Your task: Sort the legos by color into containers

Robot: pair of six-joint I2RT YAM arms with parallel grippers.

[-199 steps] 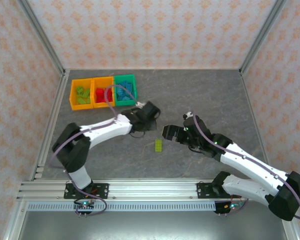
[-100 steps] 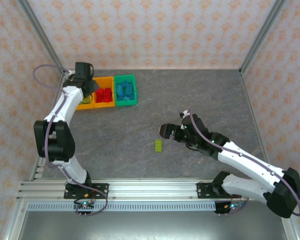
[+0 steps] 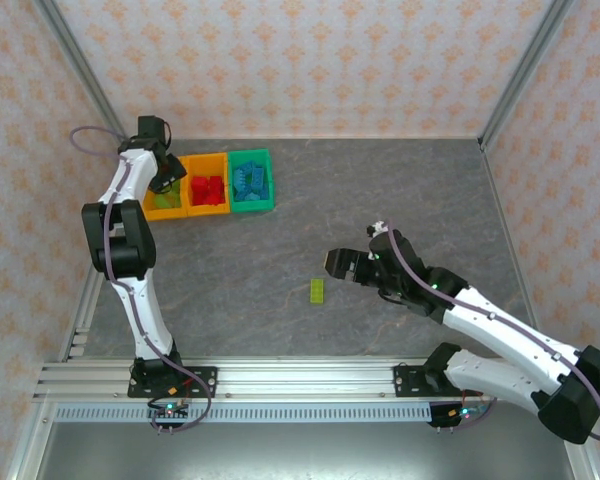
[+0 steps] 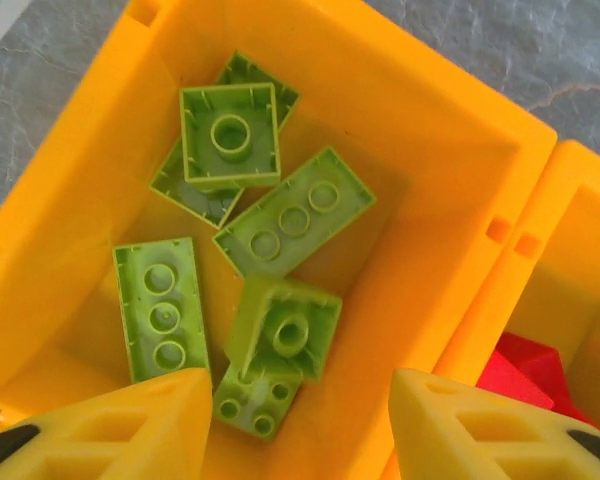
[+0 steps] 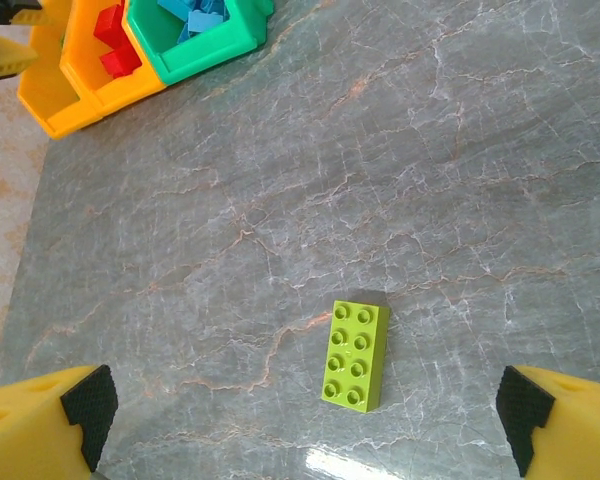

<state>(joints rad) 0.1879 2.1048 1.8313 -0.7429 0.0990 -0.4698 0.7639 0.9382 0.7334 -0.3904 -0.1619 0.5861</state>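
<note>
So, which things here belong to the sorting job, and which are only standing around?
Job: loose lime brick; left orange bin with lime bricks; middle orange bin with red bricks; green bin with blue bricks.
Not job: metal frame rails; patterned walls.

No readable text, labels or numbers anywhere.

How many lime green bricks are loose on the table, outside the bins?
1. The lime green studded plastic brick lies on the grey table near the right gripper. Others could be hidden.
</note>
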